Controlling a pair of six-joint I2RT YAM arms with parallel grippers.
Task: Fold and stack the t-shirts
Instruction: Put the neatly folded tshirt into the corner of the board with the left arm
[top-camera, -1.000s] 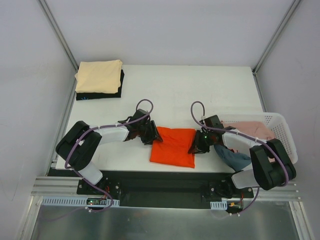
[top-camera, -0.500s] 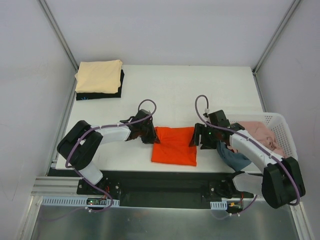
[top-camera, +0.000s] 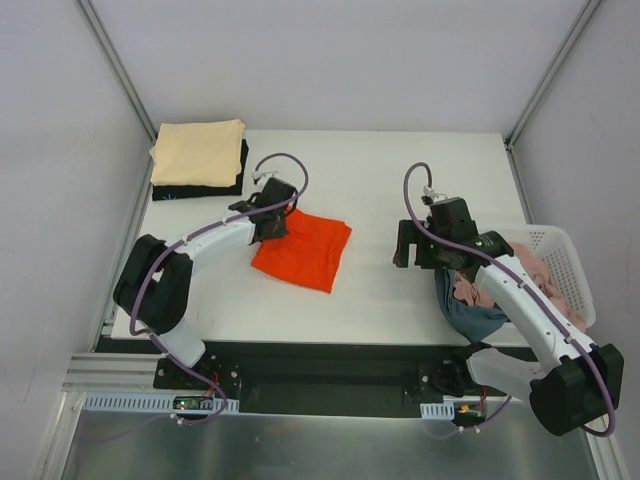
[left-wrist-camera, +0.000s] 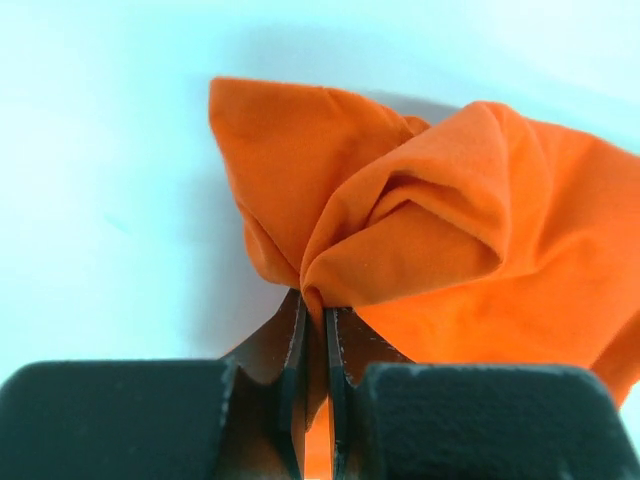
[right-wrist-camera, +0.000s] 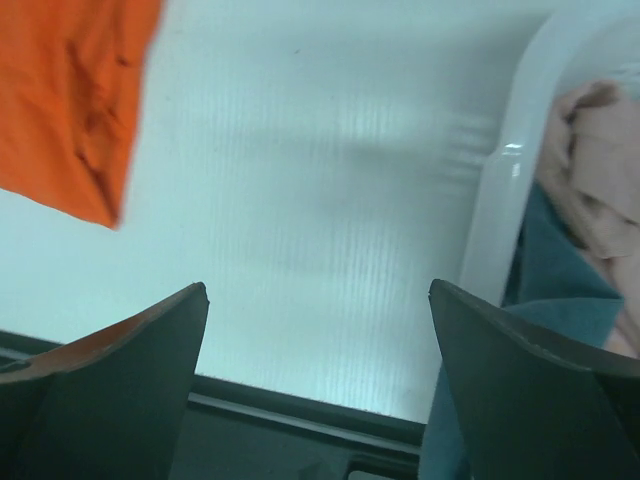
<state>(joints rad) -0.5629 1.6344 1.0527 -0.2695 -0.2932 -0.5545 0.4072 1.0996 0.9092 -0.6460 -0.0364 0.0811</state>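
The left gripper (top-camera: 276, 226) is closed on 1 corner of the orange shirt (top-camera: 305, 250). In the left wrist view the 2 fingers (left-wrist-camera: 290, 345) are pressed together on a bunched fold of the orange cloth (left-wrist-camera: 450, 230), which rises in soft folds just in front of them. The shirt lies on the white table (top-camera: 380, 180), a little left of the middle. It is folded to a rough rectangle and turned at an angle, with its held corner toward the far left.

The right gripper (top-camera: 408, 255) is over bare table, well apart from the orange shirt. Its jaws are wide open and nothing is between them, as the right wrist view (right-wrist-camera: 317, 290) shows. In that view an edge of the orange shirt (right-wrist-camera: 70, 100) is at the upper left.

At the far left corner of the table a folded yellow shirt (top-camera: 198, 150) lies on top of a folded black shirt (top-camera: 200, 186).

At the right edge is a white basket (top-camera: 572, 262). A pink shirt (top-camera: 535, 268) is crumpled inside it, and a blue shirt (top-camera: 462, 308) hangs over its near left rim.
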